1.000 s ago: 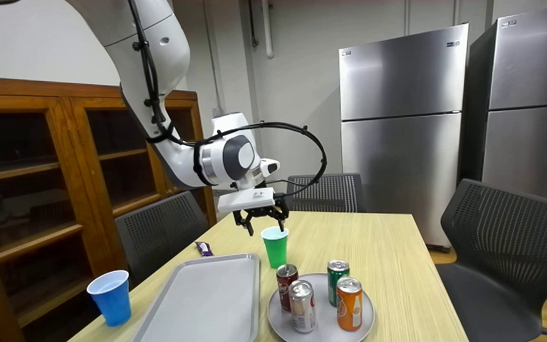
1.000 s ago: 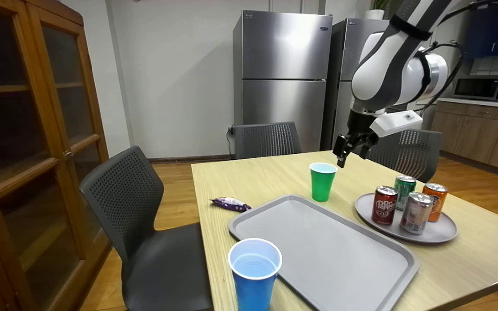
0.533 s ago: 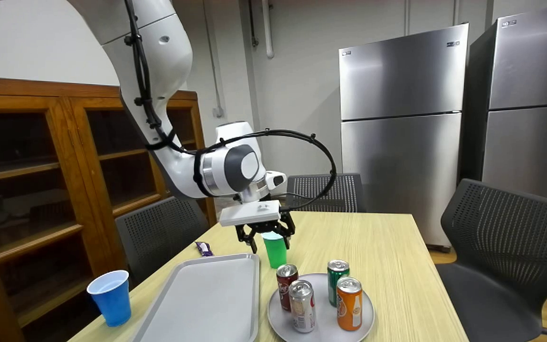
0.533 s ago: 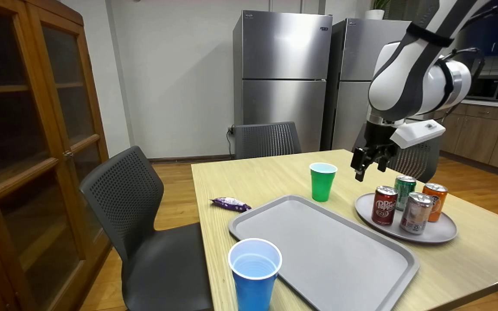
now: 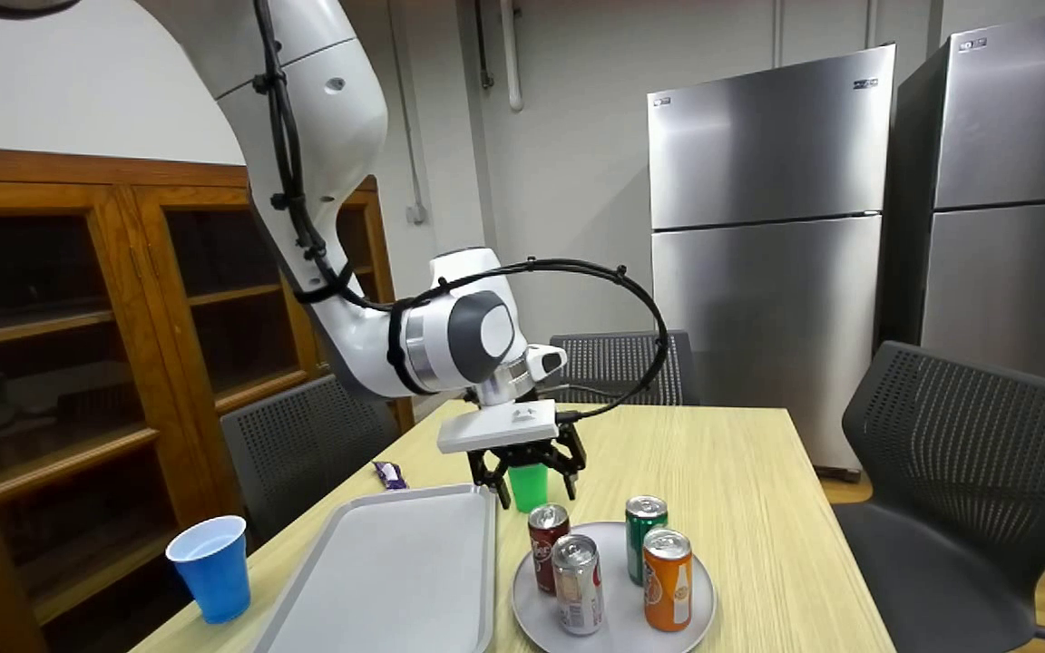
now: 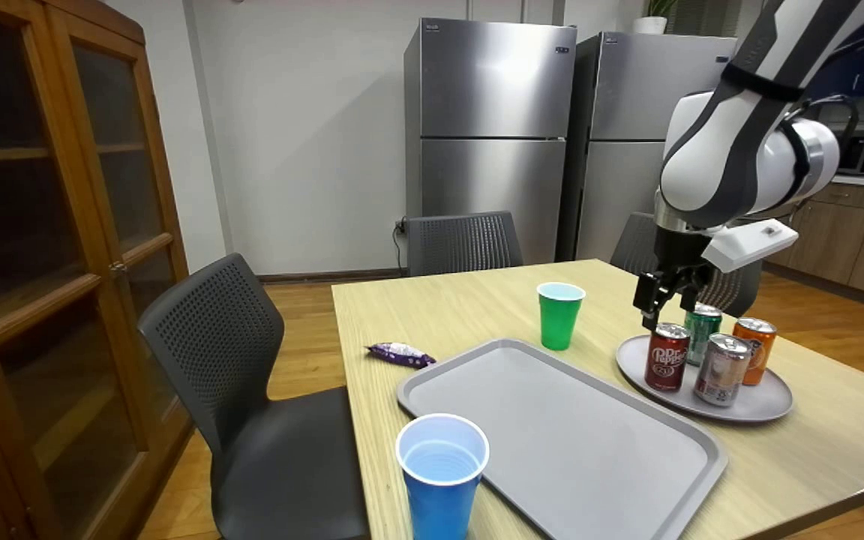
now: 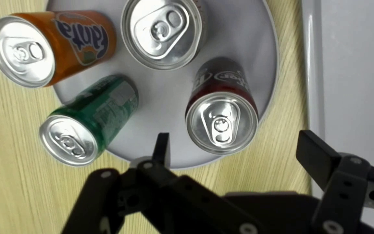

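Dark red metal can (image 7: 222, 107) stands near the rim of the round gray plate (image 7: 161, 97). Black hand (image 7: 235, 146) hangs close, spread wide prob. b/c cans are fat, & holds nothing. Silver metal can (image 7: 162, 31), green metal can (image 7: 91, 118) & orange metal can (image 7: 55, 48) share the plate, prob. to stay together. Long gray tray (image 6: 559, 431) lies beside it on the pale wood table (image 6: 439, 307).

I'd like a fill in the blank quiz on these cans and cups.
The dark red can nearest the open gripper is labelled ____.
On the round plate, the cans number ____.
The orange can is branded ____.
In an exterior view, the gripper partly hides a cup coloured ____.

Missing words: Dr Pepper; four; Fanta; green.
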`<action>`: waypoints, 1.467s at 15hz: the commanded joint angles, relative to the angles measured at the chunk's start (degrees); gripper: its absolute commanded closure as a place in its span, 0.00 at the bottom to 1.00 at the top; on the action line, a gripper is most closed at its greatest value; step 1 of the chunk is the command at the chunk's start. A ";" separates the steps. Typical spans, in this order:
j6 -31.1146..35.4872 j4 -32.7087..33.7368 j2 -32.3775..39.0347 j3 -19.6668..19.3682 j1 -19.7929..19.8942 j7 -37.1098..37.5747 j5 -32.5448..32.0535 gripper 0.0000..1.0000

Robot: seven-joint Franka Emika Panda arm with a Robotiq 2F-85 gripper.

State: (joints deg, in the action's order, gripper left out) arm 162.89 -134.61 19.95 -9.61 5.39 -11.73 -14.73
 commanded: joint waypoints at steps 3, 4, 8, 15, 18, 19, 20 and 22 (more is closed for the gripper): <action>0.35 0.92 2.08 -1.11 -0.66 1.51 -1.78 0.00; 0.23 1.08 2.51 -1.10 -0.70 1.53 -1.70 0.00; 0.23 1.80 4.19 -1.29 -1.09 1.76 -1.74 0.00; -0.05 4.03 6.72 -0.96 -1.06 1.61 -1.20 0.00; -0.21 5.16 7.74 -0.82 -1.15 1.58 -1.05 0.00; -0.25 5.41 7.98 -0.76 -1.15 1.50 -1.02 0.00; -0.27 5.55 8.21 -0.45 -0.94 0.97 -0.97 0.25; -0.42 5.67 8.41 -0.67 -1.19 1.15 -1.10 0.34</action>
State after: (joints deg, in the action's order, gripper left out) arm 162.90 -130.04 27.72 -10.18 4.66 -11.56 -15.16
